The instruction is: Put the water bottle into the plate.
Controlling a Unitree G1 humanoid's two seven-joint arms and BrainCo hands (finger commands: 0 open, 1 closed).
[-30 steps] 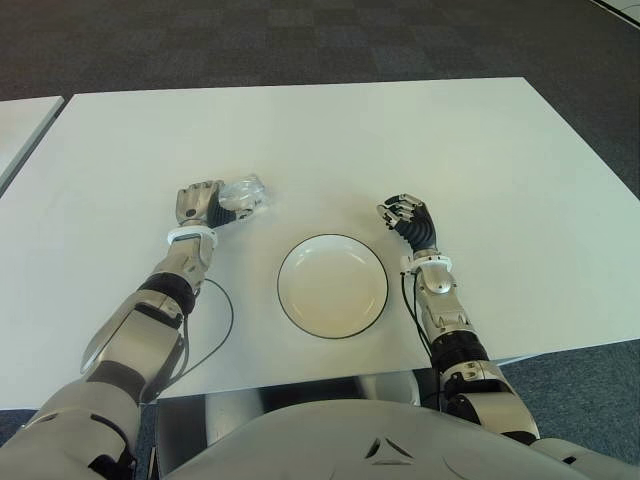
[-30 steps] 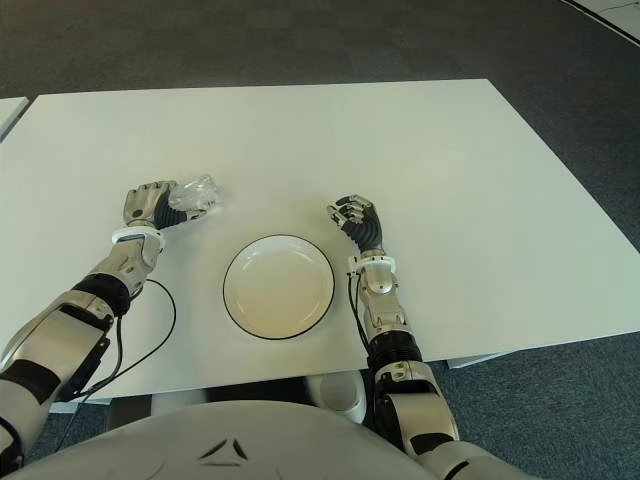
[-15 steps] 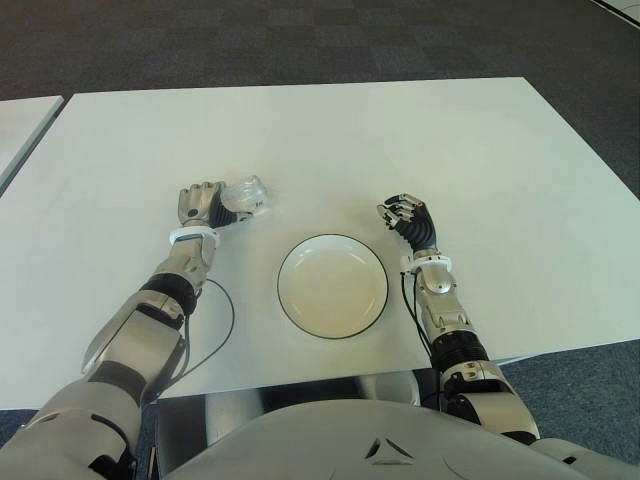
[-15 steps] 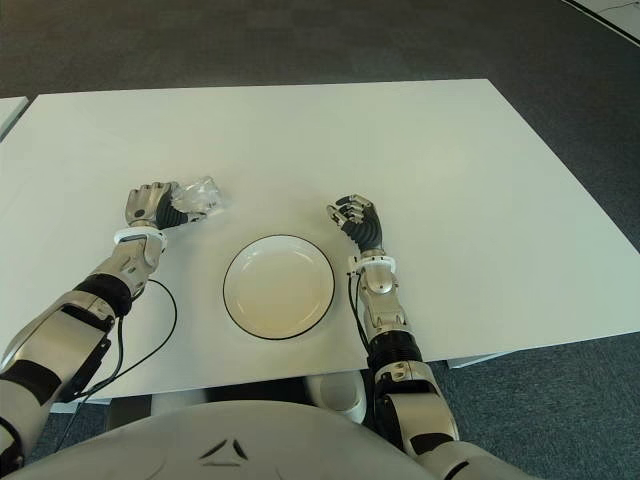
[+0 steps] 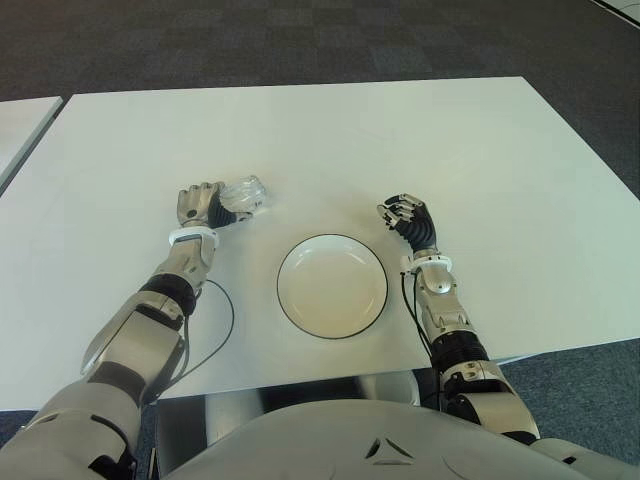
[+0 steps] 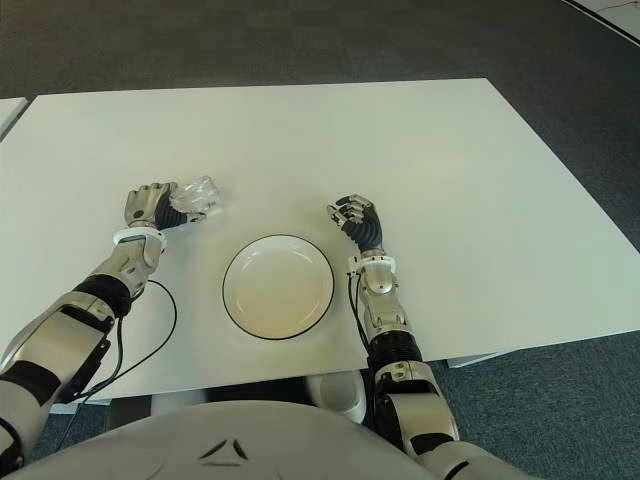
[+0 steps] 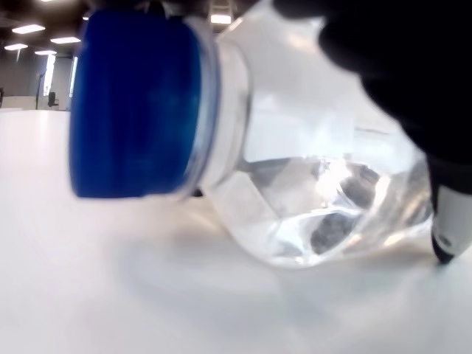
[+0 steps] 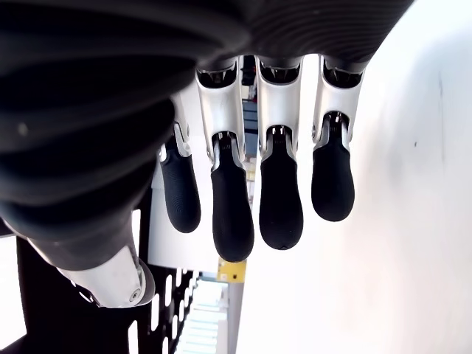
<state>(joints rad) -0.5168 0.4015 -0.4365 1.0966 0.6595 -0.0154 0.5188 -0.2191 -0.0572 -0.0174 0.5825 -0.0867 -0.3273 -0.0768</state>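
Early days here: the left hand (image 5: 205,204) has its fingers wrapped round the water bottle (image 5: 243,194), which lies on the table (image 5: 330,140) left of the plate (image 5: 332,285). Lift and placing remain. Right hand (image 5: 405,214), loosely curled and holding nothing, shows right of the plate.

A large white table (image 5: 330,140) stood on dark grey carpet (image 5: 300,40). A second white table's corner (image 5: 20,120) showed at the far left.

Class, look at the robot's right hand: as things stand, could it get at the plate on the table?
Probably yes. The right hand shows just beside the plate, on its right, holding nothing, and bare table lies between them. The left hand grips the water bottle.
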